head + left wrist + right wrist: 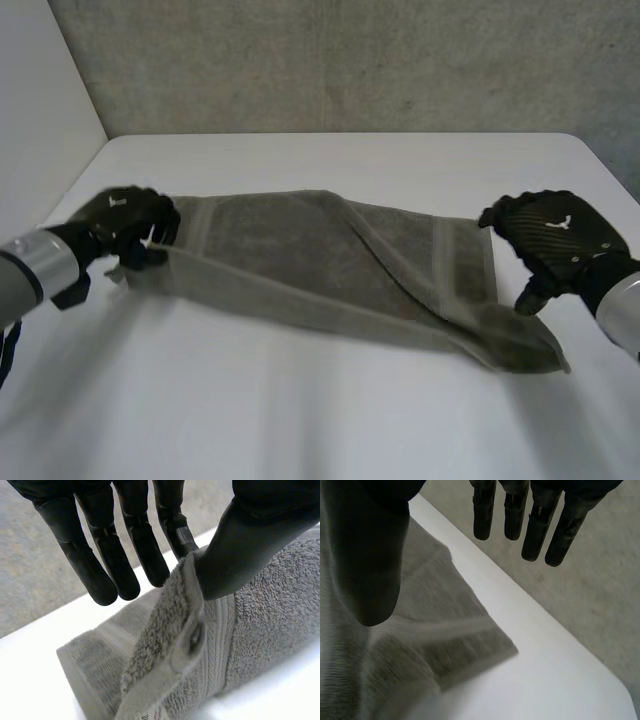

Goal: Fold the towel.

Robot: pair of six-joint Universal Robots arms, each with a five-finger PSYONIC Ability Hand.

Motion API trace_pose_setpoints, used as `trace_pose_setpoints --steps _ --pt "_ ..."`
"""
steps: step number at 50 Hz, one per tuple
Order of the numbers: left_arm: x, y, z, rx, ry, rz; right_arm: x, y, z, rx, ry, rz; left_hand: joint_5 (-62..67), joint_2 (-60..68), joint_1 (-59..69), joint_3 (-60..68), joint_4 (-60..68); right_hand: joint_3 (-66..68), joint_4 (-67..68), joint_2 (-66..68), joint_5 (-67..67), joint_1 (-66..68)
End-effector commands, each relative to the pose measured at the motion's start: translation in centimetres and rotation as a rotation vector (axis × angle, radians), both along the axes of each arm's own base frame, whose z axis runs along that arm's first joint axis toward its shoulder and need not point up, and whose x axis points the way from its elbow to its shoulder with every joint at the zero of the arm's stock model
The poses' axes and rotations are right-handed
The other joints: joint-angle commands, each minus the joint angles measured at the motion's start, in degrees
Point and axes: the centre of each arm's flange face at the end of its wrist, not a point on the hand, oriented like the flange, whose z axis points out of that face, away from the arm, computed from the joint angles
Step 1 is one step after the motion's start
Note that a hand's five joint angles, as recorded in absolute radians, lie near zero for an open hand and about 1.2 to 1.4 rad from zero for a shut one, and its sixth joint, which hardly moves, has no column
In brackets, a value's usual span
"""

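Note:
A grey-green towel lies stretched across the white table, its near long edge lifted at the left and folded partly over itself. My left hand holds the towel's left end just above the table. In the left wrist view the thumb pinches the towel's hem against a finger while the other fingers stay straight. My right hand hovers beside the towel's right end, open. In the right wrist view its fingers and thumb are spread above the towel's corner, which lies flat on the table.
A grey concrete wall stands behind the table's far edge. The table's right edge runs well away from the towel's corner under my right hand. Bare tabletop lies in front of the towel.

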Motion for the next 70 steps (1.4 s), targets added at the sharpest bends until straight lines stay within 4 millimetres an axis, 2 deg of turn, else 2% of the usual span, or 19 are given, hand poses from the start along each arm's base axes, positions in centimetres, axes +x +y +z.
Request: trace_pose_setpoints --steps 1,6,9,10,12,15,17,20,26,30,38,45,52,59,64,70 --pt "0.1 -2.2 0.8 -0.002 0.039 0.056 2.2 2.6 -0.2 0.001 -0.005 0.109 1.7 2.2 2.3 1.0 2.1 -1.7 -0.7 -1.6 0.8 -1.6" --pt "-0.3 -2.6 0.5 0.002 0.033 0.068 2.8 2.8 -0.9 0.04 -0.002 0.127 1.7 2.2 2.3 1.0 2.1 -1.7 -0.7 -1.6 0.8 -1.6" --pt "-0.3 -2.8 0.1 0.01 0.034 0.073 3.1 1.8 -3.8 0.15 0.021 0.119 1.7 2.2 2.3 1.0 2.1 -1.2 -0.2 -1.1 1.3 -1.1" --pt "-0.3 -2.8 0.1 0.01 0.034 0.073 3.1 1.8 -3.9 0.151 0.021 0.119 1.7 2.2 2.3 1.0 2.1 -1.2 -0.2 -1.1 1.3 -1.1" --pt "-0.3 -2.9 0.0 0.016 0.036 0.074 3.1 1.0 -5.5 0.21 0.028 0.109 1.7 2.2 2.3 1.0 2.1 -0.7 0.3 -0.6 1.8 -0.6" --pt "-0.2 -2.9 0.0 0.016 0.036 0.076 3.2 0.7 -6.2 0.239 0.026 0.104 1.7 2.2 2.3 1.0 2.1 -0.2 0.8 -0.1 2.3 -0.1" --pt "-0.2 -2.8 -0.2 0.019 0.036 0.076 3.2 0.1 -7.6 0.308 0.005 0.078 1.7 2.2 2.3 1.0 2.1 2.0 2.9 2.0 4.5 2.0" --pt "-0.2 -2.8 -0.2 0.021 0.036 0.076 3.4 -0.3 -8.5 0.353 -0.025 0.057 1.7 2.2 2.3 1.0 2.1 3.9 4.8 3.9 6.3 3.9" --pt "-0.2 -2.8 -0.3 0.021 0.036 0.077 3.7 0.0 -9.1 0.377 -0.026 0.077 1.7 2.2 2.3 1.0 2.1 9.1 10.0 9.1 11.6 9.1" --pt "-0.2 -2.7 -0.3 0.022 0.036 0.076 4.3 1.0 -9.3 0.377 -0.012 0.102 1.7 2.2 2.3 1.0 2.1 9.9 10.9 10.0 12.4 10.0" --pt "-0.2 -2.6 -0.4 0.03 0.043 0.08 3.7 2.0 -9.8 0.36 0.039 0.122 1.7 2.2 2.3 1.0 2.1 11.9 12.9 12.0 14.4 12.0" --pt "0.1 -2.5 -0.8 0.057 0.064 0.095 3.0 4.4 -8.5 0.281 0.123 0.168 1.7 2.2 2.3 1.0 2.1 15.1 16.1 15.2 17.6 15.2" --pt "0.2 -2.5 -1.1 0.056 0.066 0.095 2.6 5.1 -8.3 0.281 0.124 0.16 1.7 2.2 2.3 1.0 2.1 15.1 16.1 15.2 17.6 15.2" --pt "0.0 -2.3 -1.2 0.064 0.065 0.091 1.5 4.5 -8.9 0.309 0.124 0.116 1.7 2.2 2.3 1.0 2.1 15.0 15.9 15.0 17.4 15.0" --pt "0.0 -2.2 -1.3 0.067 0.065 0.089 0.3 2.8 -10.3 0.364 0.126 0.054 1.7 2.2 2.3 1.0 2.1 14.8 15.7 14.8 17.3 14.8" --pt "0.0 -2.2 -1.4 0.069 0.065 0.091 0.1 2.5 -10.4 0.358 0.137 0.042 1.7 2.2 2.3 1.0 2.1 14.6 15.6 14.7 17.1 14.7"
